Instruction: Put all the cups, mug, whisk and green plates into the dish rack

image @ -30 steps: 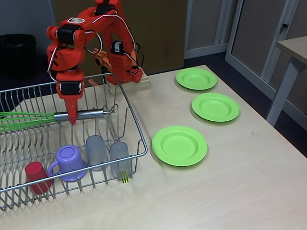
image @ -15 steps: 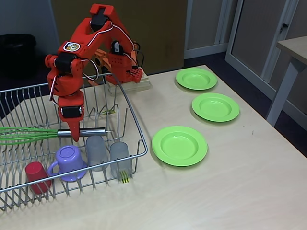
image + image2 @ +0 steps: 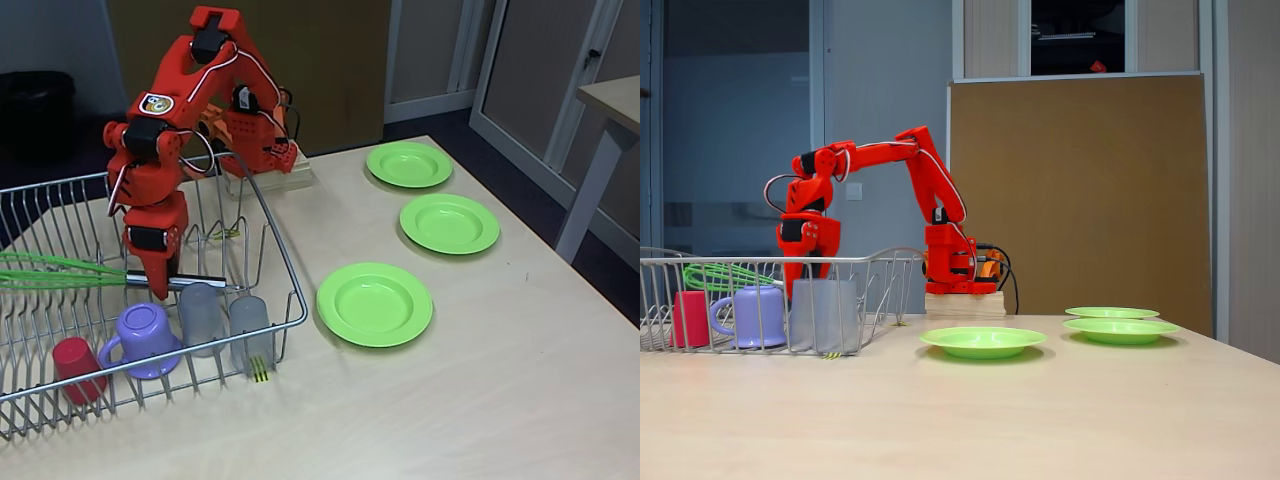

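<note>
Below the gripper (image 3: 157, 285), clamped on the whisk (image 3: 70, 270), the dish rack (image 3: 262, 215) is receiving it flat, clear of the mug (image 3: 146, 337).

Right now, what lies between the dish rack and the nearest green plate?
Bare tabletop only, in both fixed views, between the dish rack and the nearest green plate.

Brown board (image 3: 1080, 200) behind pale wooden table (image 3: 480, 400)
</note>
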